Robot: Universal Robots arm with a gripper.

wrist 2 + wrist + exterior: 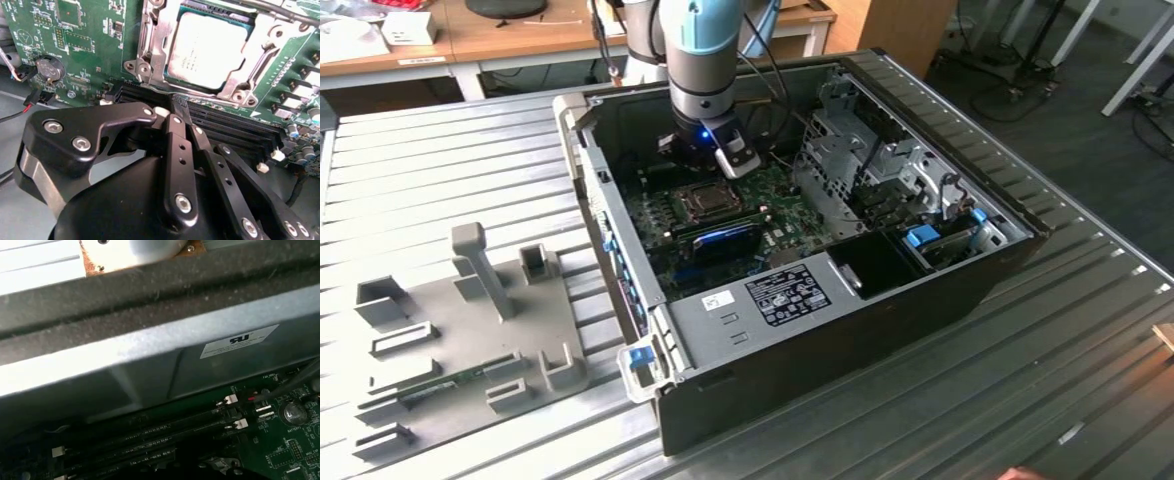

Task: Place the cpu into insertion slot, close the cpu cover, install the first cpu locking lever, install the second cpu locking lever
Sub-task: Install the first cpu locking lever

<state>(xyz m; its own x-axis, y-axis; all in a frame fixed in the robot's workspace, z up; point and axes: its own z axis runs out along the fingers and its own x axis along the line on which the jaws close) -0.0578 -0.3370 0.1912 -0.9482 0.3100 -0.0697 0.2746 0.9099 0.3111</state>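
Note:
In the second wrist view the cpu (207, 50) lies flat in the insertion slot (146, 55), its pale face showing through the window of the cpu cover (240, 86). The cover lies down around the chip. A thin metal lever rod (280, 14) runs along the far side of the socket. My gripper (179, 107) is shut with nothing between its black fingers. Its tips hover over the black memory slots just beside the socket's edge. In the exterior view the gripper (727, 160) reaches into the open computer case, just behind the socket (702, 204).
Long black memory slots (235, 125) run beside the socket and also appear in the first wrist view (150, 432). A coin battery (47, 70) and cables sit on the green board. The drive cage (867, 170) and case walls (594, 180) hem in the arm. A grey fixture plate (454, 330) lies outside.

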